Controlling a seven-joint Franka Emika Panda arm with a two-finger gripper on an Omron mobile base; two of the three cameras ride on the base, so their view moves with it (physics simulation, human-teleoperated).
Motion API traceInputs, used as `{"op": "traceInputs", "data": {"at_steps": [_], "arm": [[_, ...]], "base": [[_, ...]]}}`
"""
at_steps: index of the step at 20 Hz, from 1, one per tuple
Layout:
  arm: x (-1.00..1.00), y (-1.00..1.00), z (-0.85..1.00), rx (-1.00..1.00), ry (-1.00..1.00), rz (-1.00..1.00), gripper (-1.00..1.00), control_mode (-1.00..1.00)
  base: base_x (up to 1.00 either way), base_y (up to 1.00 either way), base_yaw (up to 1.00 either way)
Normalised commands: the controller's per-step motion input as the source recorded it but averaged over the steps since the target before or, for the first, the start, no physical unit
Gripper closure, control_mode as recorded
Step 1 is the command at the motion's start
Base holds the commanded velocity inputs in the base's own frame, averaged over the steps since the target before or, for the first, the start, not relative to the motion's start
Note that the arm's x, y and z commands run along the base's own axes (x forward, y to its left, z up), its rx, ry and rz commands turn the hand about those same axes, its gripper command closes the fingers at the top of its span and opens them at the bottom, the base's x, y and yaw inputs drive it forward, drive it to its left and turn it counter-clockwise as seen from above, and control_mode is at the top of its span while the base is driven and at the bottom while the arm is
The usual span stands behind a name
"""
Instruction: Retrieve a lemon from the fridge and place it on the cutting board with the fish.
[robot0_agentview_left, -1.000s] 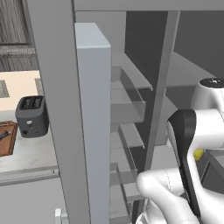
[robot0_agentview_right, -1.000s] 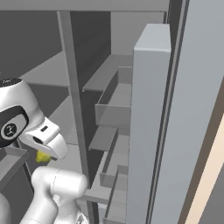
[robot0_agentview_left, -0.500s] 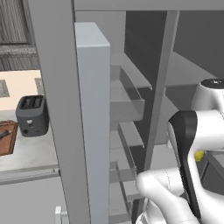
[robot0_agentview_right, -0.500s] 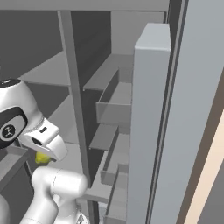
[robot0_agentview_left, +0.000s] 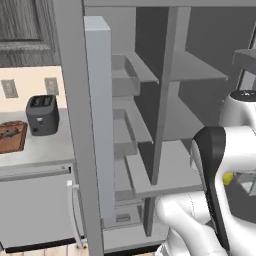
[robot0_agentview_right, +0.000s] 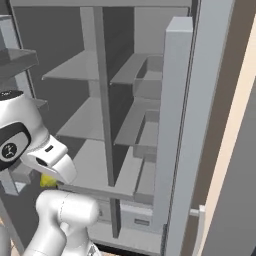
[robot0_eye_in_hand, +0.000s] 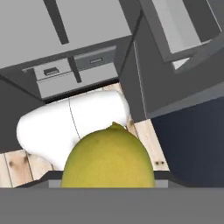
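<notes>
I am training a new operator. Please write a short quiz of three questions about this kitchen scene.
1. True or false: the fridge stands open.
2. What fills the lower middle of the hand view? A) lemon B) fish C) toaster
3. Which thing stands beside the cutting board on the counter?

Key:
1. True; its grey shelves show.
2. A, the lemon, right at the gripper.
3. The toaster.

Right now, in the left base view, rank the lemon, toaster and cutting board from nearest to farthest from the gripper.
1. Lemon: in the gripper, far right, beside the arm.
2. Toaster: on the counter, left of the open fridge.
3. Cutting board: far left edge, just beyond the toaster.
</notes>
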Motion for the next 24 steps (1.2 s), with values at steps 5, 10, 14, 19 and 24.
{"op": "traceInputs", "data": {"at_steps": [5, 10, 14, 19, 24], "arm": [[0.00, 0.00, 0.00, 0.00, 0.00, 0.00, 1.00, 1.00], [0.00, 0.00, 0.00, 0.00, 0.00, 0.00, 1.00, 1.00], [0.00, 0.00, 0.00, 0.00, 0.00, 0.00, 1.00, 1.00], [0.00, 0.00, 0.00, 0.00, 0.00, 0.00, 1.00, 1.00], [0.00, 0.00, 0.00, 0.00, 0.00, 0.00, 1.00, 1.00]], "base": [[-0.81, 0.00, 0.00], [-0.68, 0.25, 0.00], [-0.42, 0.61, -0.01], [-0.18, 0.84, -0.02], [-0.24, 0.99, -0.06]]}}
